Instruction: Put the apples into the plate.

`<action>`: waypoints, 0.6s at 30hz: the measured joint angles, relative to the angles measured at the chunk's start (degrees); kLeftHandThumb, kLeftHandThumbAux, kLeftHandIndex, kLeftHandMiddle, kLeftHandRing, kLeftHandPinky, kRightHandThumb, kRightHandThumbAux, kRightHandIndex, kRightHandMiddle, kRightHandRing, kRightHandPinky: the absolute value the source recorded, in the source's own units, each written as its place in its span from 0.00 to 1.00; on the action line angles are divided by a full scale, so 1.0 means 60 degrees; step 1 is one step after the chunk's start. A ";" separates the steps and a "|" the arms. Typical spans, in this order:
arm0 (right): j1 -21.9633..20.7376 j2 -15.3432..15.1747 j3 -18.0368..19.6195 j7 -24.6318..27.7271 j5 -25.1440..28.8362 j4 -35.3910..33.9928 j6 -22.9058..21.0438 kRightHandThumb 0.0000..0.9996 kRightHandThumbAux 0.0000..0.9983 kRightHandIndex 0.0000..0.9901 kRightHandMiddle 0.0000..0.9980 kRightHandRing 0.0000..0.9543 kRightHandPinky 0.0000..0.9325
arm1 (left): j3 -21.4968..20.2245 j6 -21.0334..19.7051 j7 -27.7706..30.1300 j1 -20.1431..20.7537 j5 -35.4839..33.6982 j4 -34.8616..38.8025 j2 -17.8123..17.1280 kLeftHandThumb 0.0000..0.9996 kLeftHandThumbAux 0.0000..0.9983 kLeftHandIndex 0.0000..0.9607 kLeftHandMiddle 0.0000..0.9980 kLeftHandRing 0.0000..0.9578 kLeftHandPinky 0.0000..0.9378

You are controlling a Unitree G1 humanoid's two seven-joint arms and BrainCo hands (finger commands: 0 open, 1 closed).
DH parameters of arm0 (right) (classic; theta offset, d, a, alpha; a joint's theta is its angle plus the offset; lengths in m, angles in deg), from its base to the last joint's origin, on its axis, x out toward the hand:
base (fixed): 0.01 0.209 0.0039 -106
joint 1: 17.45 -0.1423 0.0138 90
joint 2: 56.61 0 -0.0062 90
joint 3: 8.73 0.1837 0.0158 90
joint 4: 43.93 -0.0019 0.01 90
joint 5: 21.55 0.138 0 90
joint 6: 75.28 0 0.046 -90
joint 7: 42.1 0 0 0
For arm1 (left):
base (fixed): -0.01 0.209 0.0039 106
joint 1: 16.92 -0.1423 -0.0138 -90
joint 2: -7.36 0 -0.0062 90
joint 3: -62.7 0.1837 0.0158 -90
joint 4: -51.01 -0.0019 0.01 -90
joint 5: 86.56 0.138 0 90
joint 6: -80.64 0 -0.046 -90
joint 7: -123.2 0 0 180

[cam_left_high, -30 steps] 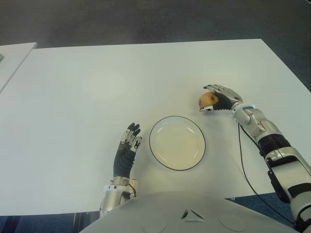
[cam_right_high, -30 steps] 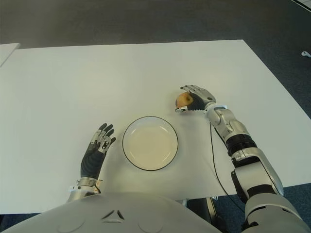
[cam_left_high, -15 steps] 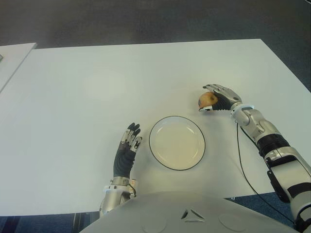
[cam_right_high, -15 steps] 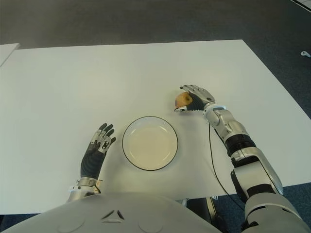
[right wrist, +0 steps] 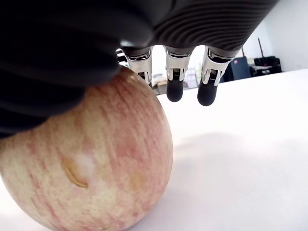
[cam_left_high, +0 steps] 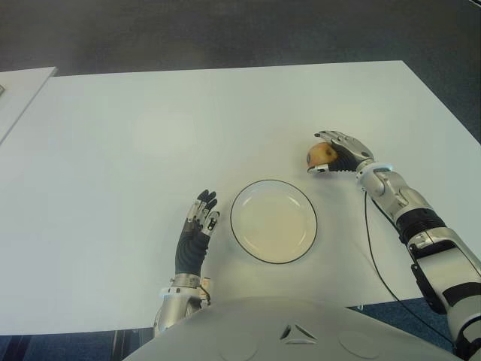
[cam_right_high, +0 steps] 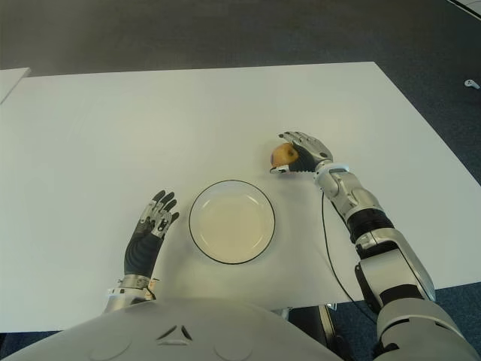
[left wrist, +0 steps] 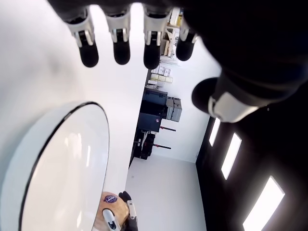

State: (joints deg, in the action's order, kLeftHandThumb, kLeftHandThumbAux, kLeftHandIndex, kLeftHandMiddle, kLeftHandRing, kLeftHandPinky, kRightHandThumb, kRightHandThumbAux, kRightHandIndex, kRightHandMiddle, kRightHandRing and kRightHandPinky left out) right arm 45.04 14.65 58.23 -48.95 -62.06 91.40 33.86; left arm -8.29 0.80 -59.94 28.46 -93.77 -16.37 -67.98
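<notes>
Apple (cam_left_high: pixel 322 155) sits on table (cam_left_high: pixel 135 135), beyond and to the right of plate (cam_left_high: pixel 273 221), well clear of its rim. Right hand (cam_left_high: pixel 342 151) cupped over apple from the right; palm touches it, fingers extended past it, no closed grasp visible. Left hand (cam_left_high: pixel 195 233) just left of plate, fingers straight, holding nothing.
</notes>
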 measured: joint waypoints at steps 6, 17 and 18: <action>-0.0102 0.0062 -0.0157 -0.0489 -0.0035 0.0337 0.0073 0.26 0.50 0.27 0.29 0.32 0.38 | 0.0004 0.0010 0.0000 0.0001 0.0010 0.0000 0.0000 0.25 0.54 0.10 0.11 0.09 0.13; -0.0187 0.0280 -0.0382 -0.1969 -0.0118 0.0957 0.0645 0.37 0.63 0.60 0.71 0.74 0.72 | 0.0006 0.0078 0.0000 0.0001 -0.0027 0.0000 0.0000 0.26 0.54 0.10 0.11 0.09 0.13; -0.0187 0.0293 -0.0395 -0.2057 -0.0120 0.0997 0.0690 0.38 0.66 0.62 0.73 0.76 0.74 | 0.0006 0.0076 0.0000 0.0001 -0.0026 0.0000 0.0000 0.26 0.54 0.10 0.11 0.09 0.13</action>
State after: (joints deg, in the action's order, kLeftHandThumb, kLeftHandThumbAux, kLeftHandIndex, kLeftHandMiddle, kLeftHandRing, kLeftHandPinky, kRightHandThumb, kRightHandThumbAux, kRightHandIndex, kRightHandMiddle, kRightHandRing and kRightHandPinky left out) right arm 43.92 16.40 55.86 -61.29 -62.79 97.38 38.00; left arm -8.26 1.25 -59.94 28.47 -93.92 -16.37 -67.98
